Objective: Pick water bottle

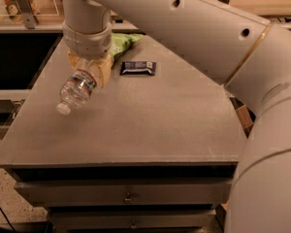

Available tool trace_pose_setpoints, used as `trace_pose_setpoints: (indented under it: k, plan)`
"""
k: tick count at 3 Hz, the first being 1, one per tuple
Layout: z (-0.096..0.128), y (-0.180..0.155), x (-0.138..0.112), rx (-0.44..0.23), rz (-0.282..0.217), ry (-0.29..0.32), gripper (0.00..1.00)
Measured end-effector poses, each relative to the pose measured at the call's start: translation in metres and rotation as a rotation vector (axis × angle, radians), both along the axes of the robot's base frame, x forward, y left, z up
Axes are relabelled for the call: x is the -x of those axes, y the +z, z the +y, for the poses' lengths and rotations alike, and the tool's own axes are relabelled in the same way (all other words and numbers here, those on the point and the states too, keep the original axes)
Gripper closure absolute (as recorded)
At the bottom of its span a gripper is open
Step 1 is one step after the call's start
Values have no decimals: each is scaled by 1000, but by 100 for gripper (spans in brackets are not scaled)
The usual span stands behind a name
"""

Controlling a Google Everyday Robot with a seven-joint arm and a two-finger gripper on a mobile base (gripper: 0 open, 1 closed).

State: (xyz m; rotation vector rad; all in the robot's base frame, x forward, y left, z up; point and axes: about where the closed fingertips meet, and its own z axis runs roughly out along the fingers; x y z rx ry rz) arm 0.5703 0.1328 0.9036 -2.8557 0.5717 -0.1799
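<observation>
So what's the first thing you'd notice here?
The big white arm sweeps in from the right across the top. At its end, upper left, the gripper is clamped on a clear bottle that tilts with its white cap pointing down-left above the grey table. Behind it, a dark snack bar lies on the table near a green bag.

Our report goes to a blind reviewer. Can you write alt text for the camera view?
The robot's gripper clasps the water bottle near its base, cap tilted down to the left, over the grey table. A dark snack bar and a green bag lie behind it.
</observation>
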Motion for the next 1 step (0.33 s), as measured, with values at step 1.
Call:
trace_pose_setpoints:
  k: [1]
  plan:
    - [0,1,0,-1,-1,0,100]
